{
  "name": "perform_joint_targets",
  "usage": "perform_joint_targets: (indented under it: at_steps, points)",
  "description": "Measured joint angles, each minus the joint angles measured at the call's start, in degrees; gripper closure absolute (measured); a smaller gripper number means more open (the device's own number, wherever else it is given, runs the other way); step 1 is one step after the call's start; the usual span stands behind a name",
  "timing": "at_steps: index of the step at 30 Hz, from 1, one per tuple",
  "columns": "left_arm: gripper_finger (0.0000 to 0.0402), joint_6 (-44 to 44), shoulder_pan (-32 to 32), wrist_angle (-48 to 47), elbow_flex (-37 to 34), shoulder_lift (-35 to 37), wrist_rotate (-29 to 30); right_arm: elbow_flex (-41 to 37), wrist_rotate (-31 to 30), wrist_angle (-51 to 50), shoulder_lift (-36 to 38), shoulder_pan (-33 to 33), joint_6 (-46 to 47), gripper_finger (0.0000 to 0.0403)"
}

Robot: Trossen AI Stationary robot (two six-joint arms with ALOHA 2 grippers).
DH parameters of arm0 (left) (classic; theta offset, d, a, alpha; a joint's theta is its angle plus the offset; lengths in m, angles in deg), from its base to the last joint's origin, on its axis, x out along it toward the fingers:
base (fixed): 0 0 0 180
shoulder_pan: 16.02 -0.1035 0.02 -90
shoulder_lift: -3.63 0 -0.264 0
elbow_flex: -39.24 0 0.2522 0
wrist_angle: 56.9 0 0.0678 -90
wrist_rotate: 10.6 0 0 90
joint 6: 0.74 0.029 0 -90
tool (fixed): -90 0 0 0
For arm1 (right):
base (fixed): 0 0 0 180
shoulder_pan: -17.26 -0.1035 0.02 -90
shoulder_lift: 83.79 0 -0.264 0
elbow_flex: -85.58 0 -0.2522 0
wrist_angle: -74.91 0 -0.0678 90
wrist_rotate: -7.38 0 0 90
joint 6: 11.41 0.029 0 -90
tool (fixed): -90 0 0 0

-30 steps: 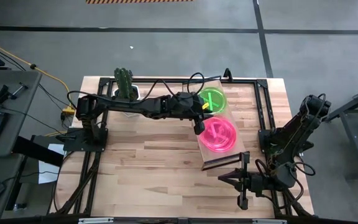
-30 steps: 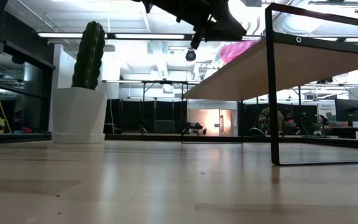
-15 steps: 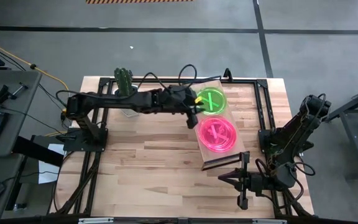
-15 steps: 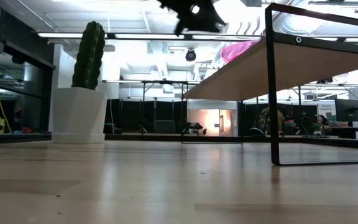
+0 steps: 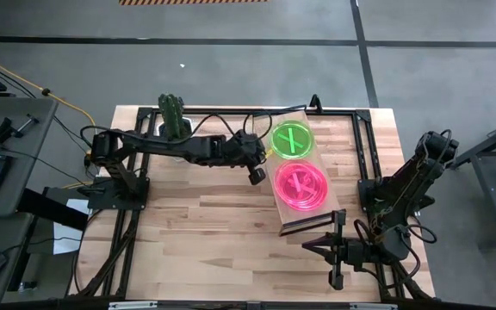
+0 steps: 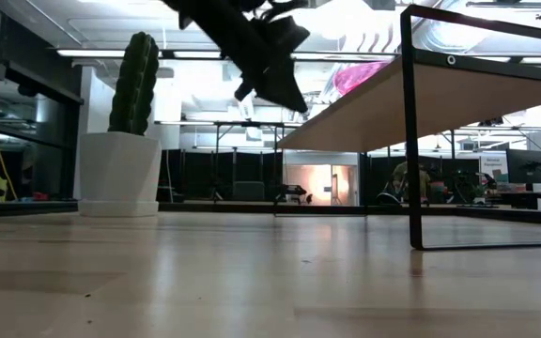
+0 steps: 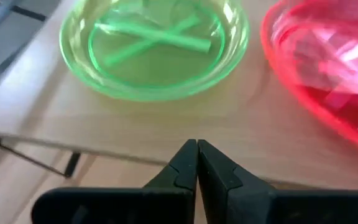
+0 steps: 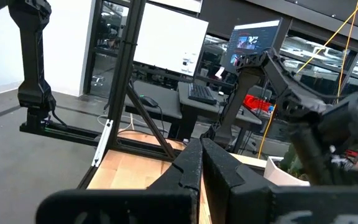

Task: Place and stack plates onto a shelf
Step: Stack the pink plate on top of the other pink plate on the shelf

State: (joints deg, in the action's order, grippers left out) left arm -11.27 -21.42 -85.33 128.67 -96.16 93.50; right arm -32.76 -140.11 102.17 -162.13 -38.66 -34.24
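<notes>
A neon green plate [image 5: 292,139] and a neon pink plate [image 5: 300,184] lie side by side, flat on the light-wood shelf [image 5: 308,215], the green one toward the far end. In the left wrist view the green plate [image 7: 155,46] and the pink plate [image 7: 328,65] rest on the plank [image 7: 166,134]. My left gripper [image 5: 255,175] [image 7: 197,163] is shut and empty, just off the shelf's left edge, above the table. My right gripper [image 5: 310,244] [image 8: 202,162] is shut, waiting near the table's near right corner.
A cactus in a white pot [image 5: 173,120] [image 6: 125,141] stands at the table's far left. The shelf's black end rail [image 6: 411,131] rises in the low view. Black frame bars [image 5: 362,146] border the table. Bare wood lies left of and in front of the shelf.
My left gripper has drawn back from over the shelf, between the two plates, toward the table's left, and has come lower. Both plates have stayed where they lay on the shelf.
</notes>
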Motion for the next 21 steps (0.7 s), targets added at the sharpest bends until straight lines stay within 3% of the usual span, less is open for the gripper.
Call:
perform_joint_targets:
  at_steps: [9,16,21]
  points:
    - [0.0401,-1.3,4.4,13.2,-5.5,0.0,0.6,0.0,-0.1,0.0,0.0,0.0,-0.1,0.0403]
    - [0.0401,-1.4,8.3,16.1,-5.7,0.0,8.3,0.0,-0.1,0.0,0.0,0.0,0.0,0.0403]
    - [0.0401,-1.4,9.6,19.4,-5.7,-0.1,9.0,0.0,-0.1,0.0,0.0,0.0,0.0,0.0403]
